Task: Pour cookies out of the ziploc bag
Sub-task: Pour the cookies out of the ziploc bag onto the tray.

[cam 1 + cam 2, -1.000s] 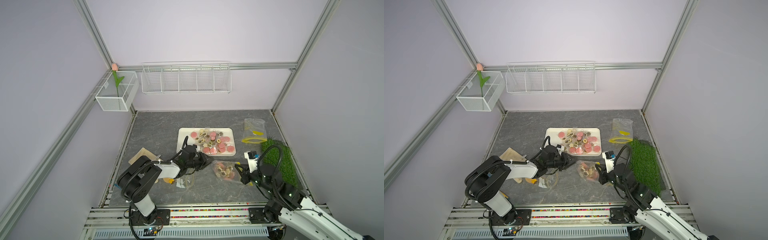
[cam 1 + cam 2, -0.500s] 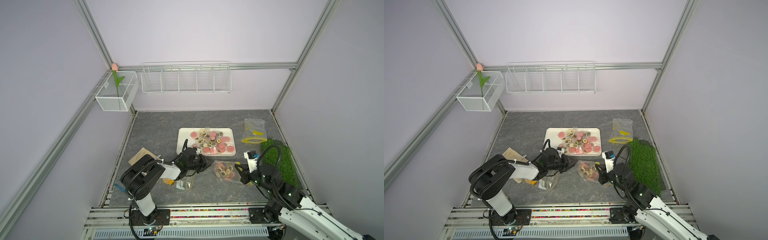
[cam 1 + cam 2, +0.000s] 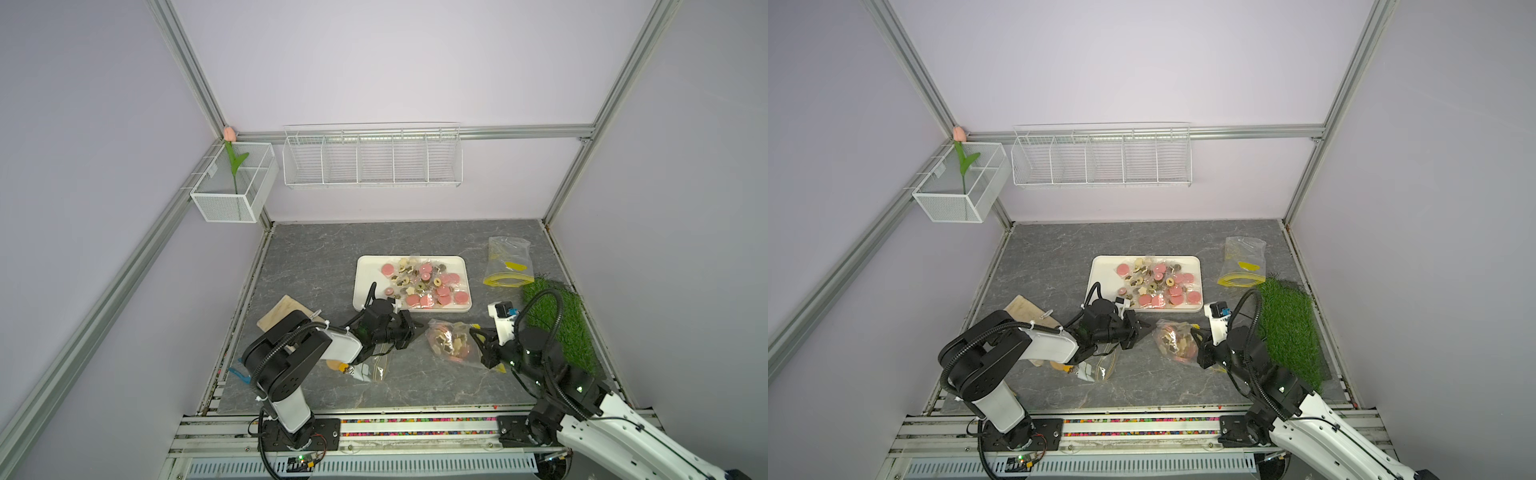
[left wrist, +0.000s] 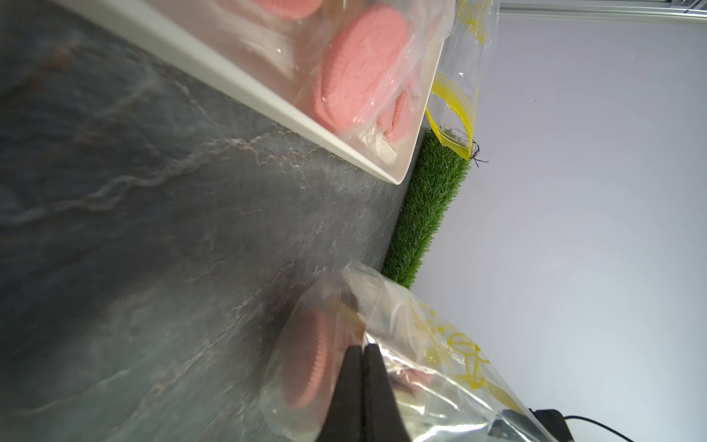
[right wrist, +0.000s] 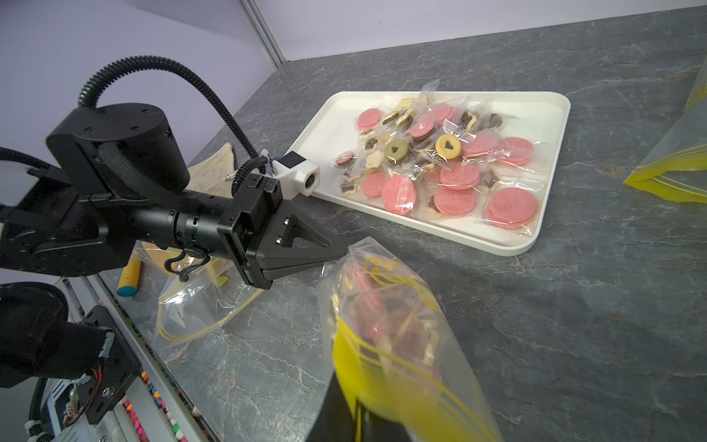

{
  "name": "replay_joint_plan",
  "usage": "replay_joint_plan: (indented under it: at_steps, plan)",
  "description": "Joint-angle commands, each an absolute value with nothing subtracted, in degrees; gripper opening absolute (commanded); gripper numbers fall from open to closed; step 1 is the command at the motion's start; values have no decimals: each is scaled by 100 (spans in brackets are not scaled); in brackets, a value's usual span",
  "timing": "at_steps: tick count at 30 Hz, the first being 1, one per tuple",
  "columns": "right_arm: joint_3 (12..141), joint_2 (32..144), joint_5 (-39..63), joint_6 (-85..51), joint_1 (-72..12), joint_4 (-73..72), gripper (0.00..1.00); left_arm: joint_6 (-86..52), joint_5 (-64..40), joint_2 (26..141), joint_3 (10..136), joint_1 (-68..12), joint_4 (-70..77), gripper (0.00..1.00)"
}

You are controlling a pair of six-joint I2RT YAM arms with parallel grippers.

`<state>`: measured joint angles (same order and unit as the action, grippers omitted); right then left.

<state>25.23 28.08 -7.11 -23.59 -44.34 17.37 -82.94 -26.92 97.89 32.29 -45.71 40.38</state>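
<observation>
The ziploc bag (image 3: 451, 343) (image 3: 1177, 343) is held up over the grey table between my two grippers, with pink and beige cookies (image 5: 377, 317) inside. My left gripper (image 3: 419, 328) (image 4: 362, 348) is shut, pinching the bag's closed bottom corner; a pink cookie (image 4: 306, 356) shows through the film beside its fingers. My right gripper (image 3: 478, 337) (image 5: 357, 405) is shut on the bag's yellow zip edge. Just behind the bag, the white tray (image 3: 360, 286) (image 5: 551, 114) holds many wrapped cookies (image 3: 424, 282) (image 5: 451, 168).
An empty yellow-zip bag (image 3: 509, 264) lies at the back right, touching a green grass mat (image 3: 557, 320) along the right edge. Another clear bag with small items (image 3: 372, 368) lies under my left arm, and a beige piece (image 3: 282, 311) lies behind it.
My left gripper has moved slightly toward the front at the bag's corner and closed on it. The right gripper has kept its hold on the zip edge.
</observation>
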Motion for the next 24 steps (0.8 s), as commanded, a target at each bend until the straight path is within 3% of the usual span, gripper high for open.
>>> replay_joint_plan:
  at_steps: [1,12,24]
  plan:
    - [2854,2945,-856,-2375,-4419,1811,6,-8389,-2646,9506,3325,-4588,4073,0]
    - [4240,4640,-429,-2502,-4420,1962,6,-7487,-2513,8221,4096,-4289,1982,0]
    - [5843,7134,141,-2345,-4414,990,6,-6268,-2556,7137,4906,-3084,-178,0]
